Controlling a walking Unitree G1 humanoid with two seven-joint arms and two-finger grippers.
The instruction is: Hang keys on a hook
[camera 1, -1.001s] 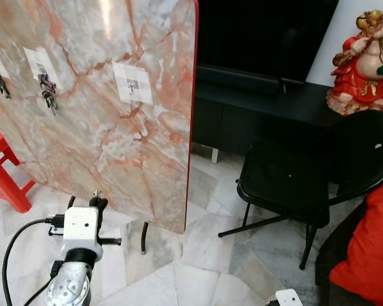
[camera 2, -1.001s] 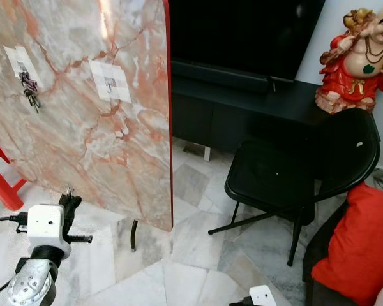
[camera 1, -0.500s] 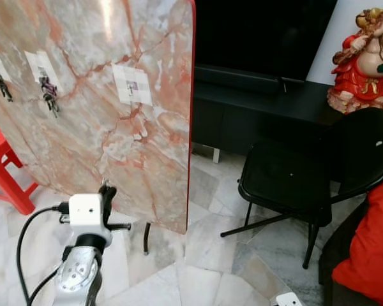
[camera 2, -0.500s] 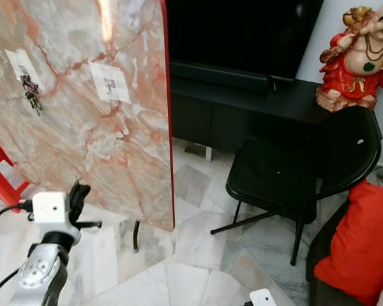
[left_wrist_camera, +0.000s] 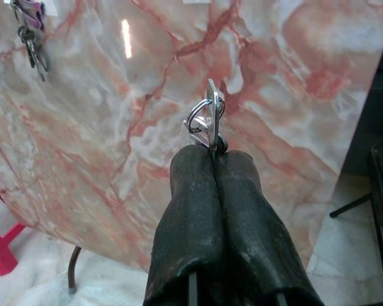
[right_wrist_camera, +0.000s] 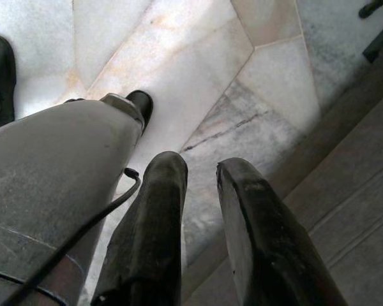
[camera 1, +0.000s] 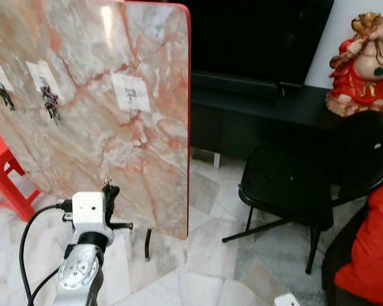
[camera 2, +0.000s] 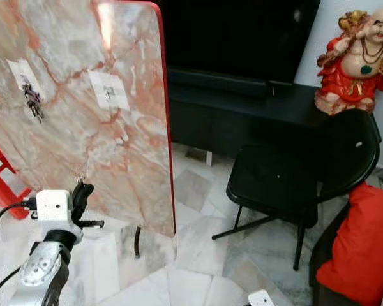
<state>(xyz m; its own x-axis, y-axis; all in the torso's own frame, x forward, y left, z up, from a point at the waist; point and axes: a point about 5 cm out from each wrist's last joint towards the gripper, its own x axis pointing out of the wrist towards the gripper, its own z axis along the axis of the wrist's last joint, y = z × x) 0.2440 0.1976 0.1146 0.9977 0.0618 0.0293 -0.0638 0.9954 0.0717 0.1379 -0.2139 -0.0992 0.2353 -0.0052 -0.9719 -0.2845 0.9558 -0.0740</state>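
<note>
A pink marble board stands upright, with white hook pads across it. Two pads at the left carry key bunches. The third hook, nearest the board's red edge, is bare. My left gripper is low in front of the board, well below that hook. It is shut on a silver key ring that sticks up past its fingertips. My right gripper hangs open over the floor tiles, beside my grey leg.
To the right stands a black folding chair, with a black TV console and a red statue behind it. A red stool is at the left, a red cushion at the lower right. The board's metal leg rests on the marble floor.
The view has shifted, and the board's top edge now shows. My left gripper has come up and a little to the right toward the board, still holding the key ring.
</note>
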